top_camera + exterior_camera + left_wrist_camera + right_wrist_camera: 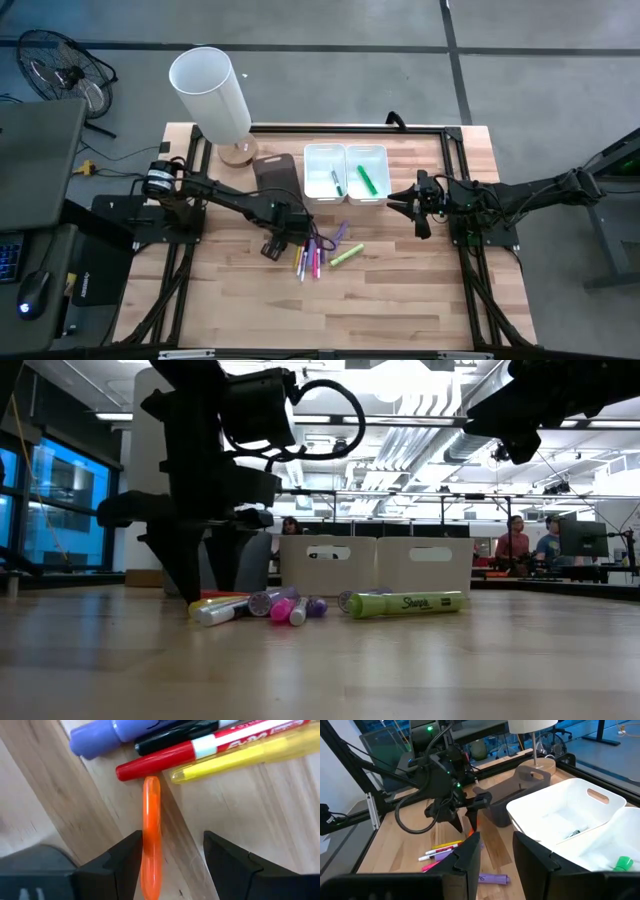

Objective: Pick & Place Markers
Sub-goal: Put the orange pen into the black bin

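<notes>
Orange marker [151,835] lies on the wooden table [400,300] between the left gripper's [170,862] parted fingers, not yet clamped, evidently lined up for pickup. Beyond it the other markers [318,255] lie clustered. Farther off, 2 white bins [345,172] wait, near the right gripper [415,205], its jaws apart, empty.

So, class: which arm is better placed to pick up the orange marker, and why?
The left. Its gripper is down at the marker pile with open jaws straddling the orange marker. The right gripper hangs beside the white bins, away from the pile.
</notes>
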Available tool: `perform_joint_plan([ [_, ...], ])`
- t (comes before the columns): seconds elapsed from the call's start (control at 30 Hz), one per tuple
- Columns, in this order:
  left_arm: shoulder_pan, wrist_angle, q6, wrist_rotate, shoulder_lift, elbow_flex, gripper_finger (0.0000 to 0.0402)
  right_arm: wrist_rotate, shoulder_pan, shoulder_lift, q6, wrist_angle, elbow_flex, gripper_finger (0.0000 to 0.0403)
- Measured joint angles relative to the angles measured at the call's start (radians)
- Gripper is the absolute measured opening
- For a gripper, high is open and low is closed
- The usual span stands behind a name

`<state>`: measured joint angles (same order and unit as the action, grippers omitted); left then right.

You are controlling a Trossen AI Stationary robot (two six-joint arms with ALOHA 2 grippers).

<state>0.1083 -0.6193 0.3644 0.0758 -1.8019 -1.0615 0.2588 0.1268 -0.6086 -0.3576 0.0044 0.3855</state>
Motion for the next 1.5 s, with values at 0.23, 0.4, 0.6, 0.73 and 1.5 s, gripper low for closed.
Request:
perform_joint_plan([
  [0.23, 0.018, -0.003, 0.063, 0.031, 0.0, 0.0, 0.0201, 0.0, 0.0, 0.0, 0.0, 0.0, 0.0, 0.0103],
  [0.4, 0.026, -0.017, 0.149, 0.016, -0.001, -0.001, 0.0201, 0.0, 0.0, 0.0, 0.0, 0.0, 0.0, 0.0103],
  [0.6, 0.051, -0.027, 0.235, 0.013, -0.001, -0.001, 0.0201, 0.0, 0.0, 0.0, 0.0, 0.0, 0.0, 0.0103],
  [0.73, 0.056, -0.025, 0.233, 0.03, -0.001, -0.001, 0.0201, 0.0, 0.0, 0.0, 0.0, 0.0, 0.0, 0.0103],
  [1.5, 0.083, -0.054, 0.098, -0.008, -0.001, 0.001, 0.0083, 0.0, 0.0, 0.0, 0.0, 0.0, 0.0, 0.0103],
])
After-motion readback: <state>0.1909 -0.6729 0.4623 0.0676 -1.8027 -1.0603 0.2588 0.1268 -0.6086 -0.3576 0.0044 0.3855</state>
